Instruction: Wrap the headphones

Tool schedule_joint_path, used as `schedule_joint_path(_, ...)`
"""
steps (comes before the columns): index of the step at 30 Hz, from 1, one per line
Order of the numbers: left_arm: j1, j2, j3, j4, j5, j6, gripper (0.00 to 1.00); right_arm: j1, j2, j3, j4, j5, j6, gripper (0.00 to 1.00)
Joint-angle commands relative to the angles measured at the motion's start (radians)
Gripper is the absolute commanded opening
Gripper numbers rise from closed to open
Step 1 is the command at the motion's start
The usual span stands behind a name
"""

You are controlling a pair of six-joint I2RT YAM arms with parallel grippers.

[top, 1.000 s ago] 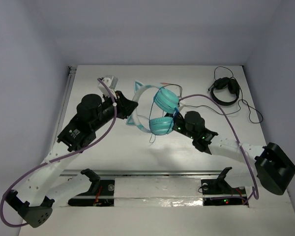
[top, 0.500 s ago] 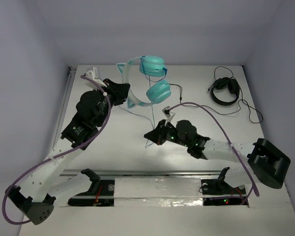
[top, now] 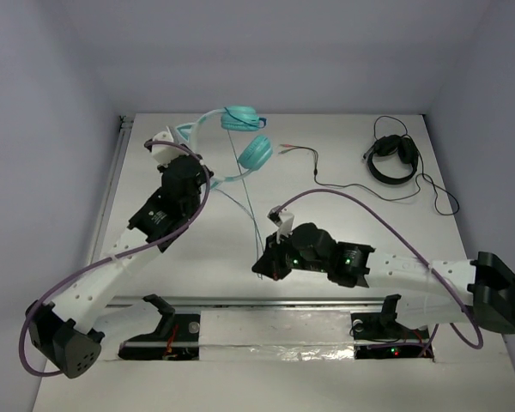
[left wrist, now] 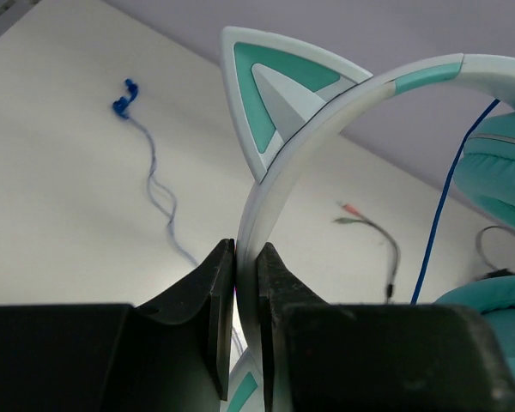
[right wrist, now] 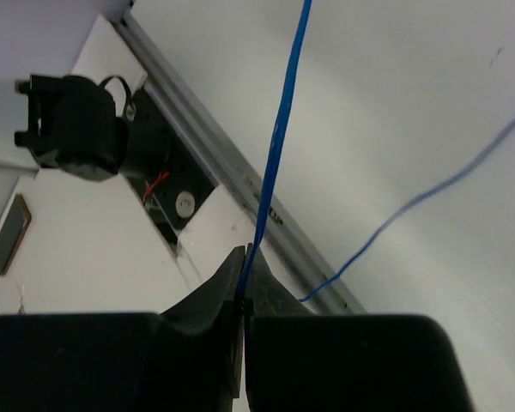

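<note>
Two arms work over one white table (top: 343,232), with a metal rail (top: 266,302) running along its near edge. Nearest, toward the middle, the right gripper (top: 266,262) points left and sits low over the table. In its wrist view the right gripper (right wrist: 243,257) has its jaws pressed together on a single thin blue cord (right wrist: 283,129), which runs up and away from the pinch in a straight line. A second stretch of the same cord lies slack on the table just beyond the rail. From above, the cord (top: 249,202) climbs toward the far left to the teal headphones (top: 243,118), one of two pairs in sight. This pair is off the table at the far-left side, held by the left gripper (top: 187,142), with both ear cups out to the gripper's right. The left wrist view shows the left gripper (left wrist: 247,257) with its jaws pinching the pale headband edge-on, just below one cat ear (left wrist: 275,94). The cord's small blue plug (left wrist: 123,96) rests on the table beyond. Further right lies one loose black lead (top: 313,167) with coloured tips. At the far right sit the black headphones (top: 390,159), their own thin cable trailing beside them.
</note>
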Motion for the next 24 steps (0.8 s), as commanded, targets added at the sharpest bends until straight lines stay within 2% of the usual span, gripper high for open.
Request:
schedule_joint_path(1,0.006,0.010,-0.031,0.050,-0.091,-0.022,0.00,0.039,-0.042,0.111,-0.284,0.008,-0.012,0.00)
schedule_joint_path(4,0.006,0.021,-0.082,0.018,-0.115,-0.028,0.00,0.064,-0.035,0.219,-0.449,0.017,-0.057,0.00)
schedule_joint_path(7,-0.044,0.028,-0.109,-0.035,-0.160,-0.033,0.00,0.064,-0.030,0.332,-0.607,0.066,-0.103,0.00)
schedule_joint_path(10,-0.119,0.054,-0.108,-0.148,-0.171,-0.050,0.00,0.064,-0.035,0.438,-0.723,0.196,-0.152,0.00)
schedule_joint_path(13,-0.159,0.073,-0.094,-0.226,-0.154,-0.048,0.00,0.064,-0.036,0.504,-0.793,0.278,-0.178,0.00)
schedule_joint_path(17,-0.225,0.105,-0.039,-0.421,-0.080,-0.033,0.00,0.064,-0.010,0.590,-0.849,0.410,-0.239,0.00)
schedule_joint_path(24,-0.249,0.065,0.071,-0.575,0.053,0.111,0.00,0.044,0.017,0.662,-0.921,0.542,-0.292,0.00)
